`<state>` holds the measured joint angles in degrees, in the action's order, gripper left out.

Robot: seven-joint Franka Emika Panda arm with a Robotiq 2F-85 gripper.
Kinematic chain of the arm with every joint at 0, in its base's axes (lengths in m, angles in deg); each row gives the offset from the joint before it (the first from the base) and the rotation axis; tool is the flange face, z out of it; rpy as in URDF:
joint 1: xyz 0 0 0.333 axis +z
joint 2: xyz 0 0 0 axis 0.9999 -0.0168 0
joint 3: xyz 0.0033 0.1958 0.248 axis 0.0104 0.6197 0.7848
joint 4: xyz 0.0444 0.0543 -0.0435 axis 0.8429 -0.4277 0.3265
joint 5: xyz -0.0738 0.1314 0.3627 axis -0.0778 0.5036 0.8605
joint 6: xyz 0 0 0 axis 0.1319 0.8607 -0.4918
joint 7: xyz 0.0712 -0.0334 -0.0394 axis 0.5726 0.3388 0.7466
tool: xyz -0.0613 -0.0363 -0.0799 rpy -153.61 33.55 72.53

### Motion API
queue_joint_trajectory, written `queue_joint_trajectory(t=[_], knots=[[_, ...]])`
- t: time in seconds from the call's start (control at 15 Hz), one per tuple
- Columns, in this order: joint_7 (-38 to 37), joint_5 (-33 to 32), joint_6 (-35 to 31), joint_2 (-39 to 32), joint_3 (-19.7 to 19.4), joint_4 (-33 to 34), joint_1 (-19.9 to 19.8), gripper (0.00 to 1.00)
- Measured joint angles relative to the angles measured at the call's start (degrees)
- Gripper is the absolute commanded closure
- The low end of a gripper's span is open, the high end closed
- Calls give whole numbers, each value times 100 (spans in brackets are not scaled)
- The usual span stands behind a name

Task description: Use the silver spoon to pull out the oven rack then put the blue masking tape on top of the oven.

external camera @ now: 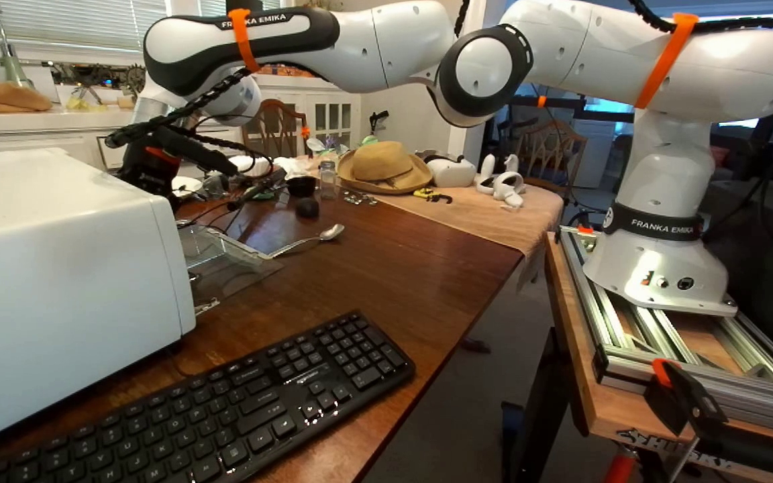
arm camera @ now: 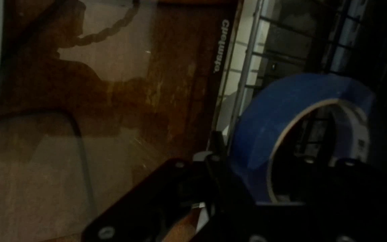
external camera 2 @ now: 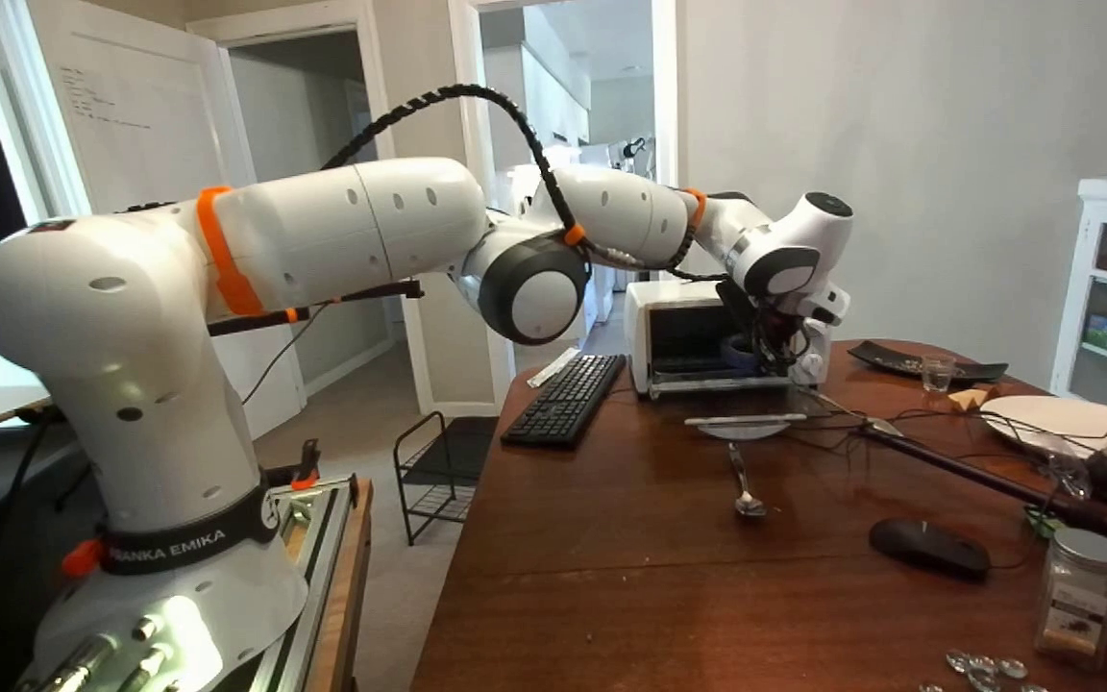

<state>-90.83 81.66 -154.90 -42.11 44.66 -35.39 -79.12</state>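
On the far left of the oven (external camera 2: 674,296), in an exterior view, stands the base of the robot arm (external camera 2: 400,216), its links reaching across to the oven's open front. Nearer the oven, just left of it, a black keyboard (external camera 2: 568,399) lies on the tabletop (external camera 2: 611,577). At the oven's mouth the oven rack (arm camera: 250,53) shows thin wires in the wrist view; how far it is drawn out I cannot tell. The blue masking tape (arm camera: 257,131) is at that mouth too, overlapping the rack's front bar as seen from the wrist. Close at the tape, before the oven's opening, is the pincer (arm camera: 263,148): one finger (arm camera: 218,146) shows just outside the ring, the other is lost in shadow, so I cannot tell whether it grips the tape. Out in front of the oven the door handle (external camera 2: 746,420) lies low, and just beyond it the silver spoon (external camera 2: 748,505) rests on the tabletop, handle toward the oven, bowl away. Farther right, well in front of the oven, is a black mouse (external camera 2: 928,548). Right of the oven sit a dark tray (external camera 2: 899,360) and, farther off, a pale plate (external camera 2: 1044,423); a lidded jar (external camera 2: 1082,591) stands well out from the oven's front.
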Motion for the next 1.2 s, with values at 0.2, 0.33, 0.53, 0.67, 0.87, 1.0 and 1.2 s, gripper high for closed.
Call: queue_joint_trajectory(t=[0.2, 0.33, 0.53, 0.67, 0.87, 1.0, 1.2], knots=[[-336, -45, 50, 28, -83, -1, 20, 94], [-484, -81, 80, 45, -129, -1, 34, 94], [-650, -167, 86, 68, -187, -1, 63, 94], [-666, -239, 87, 103, -237, 1, 81, 94], [-656, -450, 87, 187, -359, 3, 132, 94], [-632, -588, 86, 301, -450, 16, 164, 96], [-611, -707, 124, 556, -520, 17, 204, 100]])
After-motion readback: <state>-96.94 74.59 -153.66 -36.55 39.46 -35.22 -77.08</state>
